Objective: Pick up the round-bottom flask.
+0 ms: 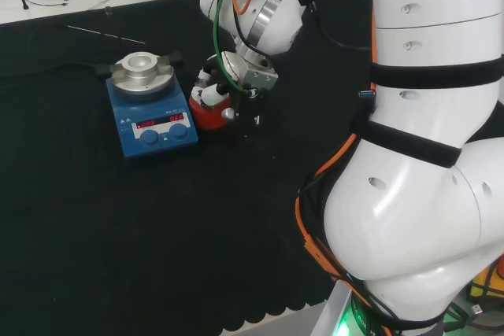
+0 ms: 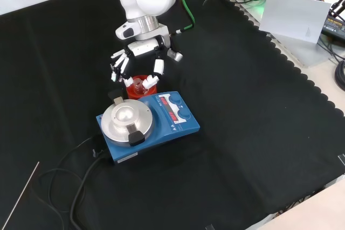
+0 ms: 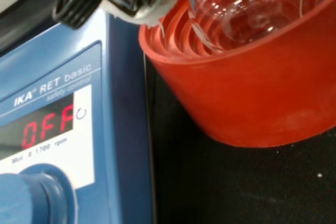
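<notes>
flask (image 3: 247, 11) in red stand (image 2: 141, 87) touching stirrer (image 2: 161, 119).

Red ribbed stand (image 3: 252, 93), clear flask (image 3: 247, 9), blue stirrer (image 2: 161, 122) with silver plate (image 2: 126, 119), black cloth (image 2: 259, 133).

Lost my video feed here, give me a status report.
Robot hand over the flask, fingers spread, not closed. Round-bottom flask seated in red ribbed stand. Blue stirrer plate right beside the stand.

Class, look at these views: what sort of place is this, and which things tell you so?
Probably a chemistry lab bench set up for robot trials: a blue magnetic stirrer hotplate, a clear round-bottom flask sitting in a red ribbed stand, and a robot hand above them.
</notes>
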Action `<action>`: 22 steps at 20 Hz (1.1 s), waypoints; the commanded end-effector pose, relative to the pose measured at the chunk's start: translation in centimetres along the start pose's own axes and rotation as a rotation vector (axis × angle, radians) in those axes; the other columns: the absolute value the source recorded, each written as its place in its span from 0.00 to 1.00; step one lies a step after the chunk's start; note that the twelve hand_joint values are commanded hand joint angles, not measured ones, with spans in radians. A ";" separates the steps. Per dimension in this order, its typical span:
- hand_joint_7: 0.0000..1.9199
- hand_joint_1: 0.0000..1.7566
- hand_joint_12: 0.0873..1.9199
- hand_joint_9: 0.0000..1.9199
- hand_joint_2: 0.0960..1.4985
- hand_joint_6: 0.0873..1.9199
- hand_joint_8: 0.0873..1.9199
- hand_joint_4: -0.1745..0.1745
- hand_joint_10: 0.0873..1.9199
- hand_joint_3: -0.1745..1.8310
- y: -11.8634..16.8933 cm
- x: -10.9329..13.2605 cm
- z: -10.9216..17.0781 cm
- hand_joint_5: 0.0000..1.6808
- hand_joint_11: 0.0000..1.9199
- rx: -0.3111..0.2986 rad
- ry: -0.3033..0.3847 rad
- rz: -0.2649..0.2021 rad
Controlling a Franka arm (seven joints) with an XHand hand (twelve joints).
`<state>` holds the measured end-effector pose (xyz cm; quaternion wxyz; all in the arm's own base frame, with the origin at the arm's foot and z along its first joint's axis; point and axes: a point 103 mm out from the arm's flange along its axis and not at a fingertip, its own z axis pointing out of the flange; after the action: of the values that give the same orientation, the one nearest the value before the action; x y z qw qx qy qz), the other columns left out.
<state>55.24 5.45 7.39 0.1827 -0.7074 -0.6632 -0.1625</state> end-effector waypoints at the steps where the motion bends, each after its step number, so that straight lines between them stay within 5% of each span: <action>1: 0.23 0.54 0.69 0.29 0.37 0.39 0.29 0.51 0.28 0.43 0.1 0.0 0.1 0.55 0.05 -0.009 -0.012 0.011; 3: 0.24 0.58 0.69 0.30 0.49 0.42 0.29 0.83 0.28 0.32 0.2 0.1 0.1 0.62 0.06 -0.027 -0.022 0.014; 5: 0.25 0.60 0.69 0.32 0.55 0.42 0.28 0.96 0.27 0.27 0.2 0.1 0.0 0.65 0.07 -0.045 -0.025 0.020; 12: 0.30 0.62 0.67 0.37 0.47 0.43 0.26 1.00 0.23 0.38 0.2 0.4 -1.0 0.68 0.12 -0.073 -0.029 0.022; 22: 0.31 0.62 0.67 0.38 0.44 0.43 0.26 1.00 0.23 0.41 -0.9 2.4 -5.5 0.69 0.13 -0.103 -0.009 0.032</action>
<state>55.46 5.26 10.90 0.1451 -0.7229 -0.6501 -0.1838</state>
